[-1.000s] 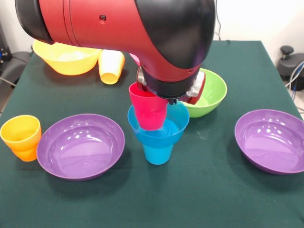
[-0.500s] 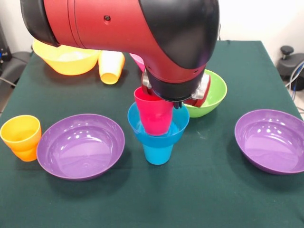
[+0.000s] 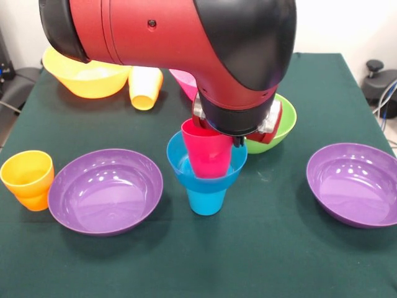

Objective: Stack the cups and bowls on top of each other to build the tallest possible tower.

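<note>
Front view: arm [image 3: 180,37] hangs over the centre of the tabletop [image 3: 279,248]. Red cup [image 3: 209,151] is held slightly tilted over blue bowl [image 3: 206,169], which rests on blue cup [image 3: 205,200]. Pincer [image 3: 234,138] is at the red cup's rim and grips it. Green bowl [image 3: 276,124] just behind.

Risk: the bowl balances on a narrow cup; sideways drag from the pincer would likely topple both.

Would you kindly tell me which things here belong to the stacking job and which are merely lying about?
Job: red cup, small blue bowl, blue cup, lime green bowl, picture-left purple bowl, picture-right purple bowl, orange cup, yellow cup, orange-yellow bowl, pink bowl.
Lying about: black object and cables beyond the table.
</note>
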